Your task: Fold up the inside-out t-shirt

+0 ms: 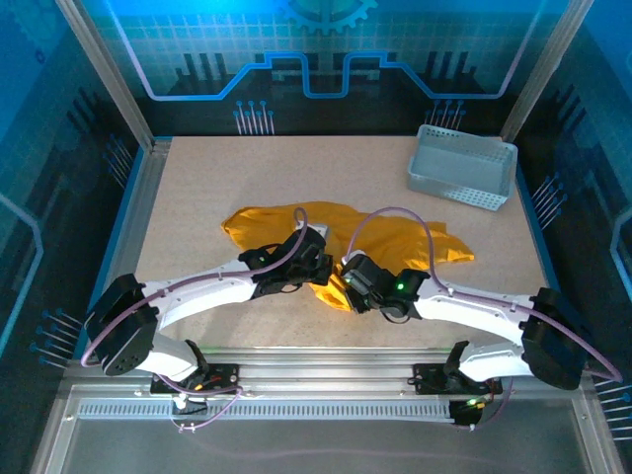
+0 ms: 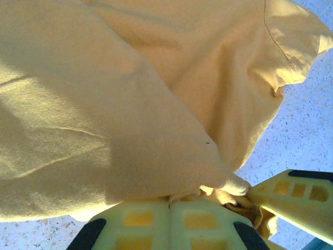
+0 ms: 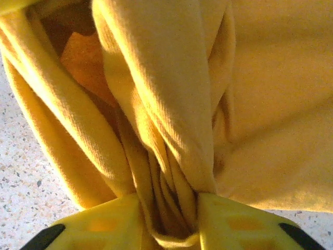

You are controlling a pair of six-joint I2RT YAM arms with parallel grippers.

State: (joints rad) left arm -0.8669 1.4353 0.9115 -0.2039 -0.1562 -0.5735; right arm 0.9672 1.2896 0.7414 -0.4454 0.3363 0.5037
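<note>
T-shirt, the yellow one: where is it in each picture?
Top external: t-shirt lies crumpled in the picture's middle.
Left wrist: t-shirt spreads across the top and middle, above the left claw.
Right wrist: t-shirt hangs bunched, pinched in the right claw.
Shared landmark: the speckled table beneath it.

Mustard-yellow t-shirt [image 1: 262, 225], crumpled, spread sideways, near edge gathered into tight folds
</note>
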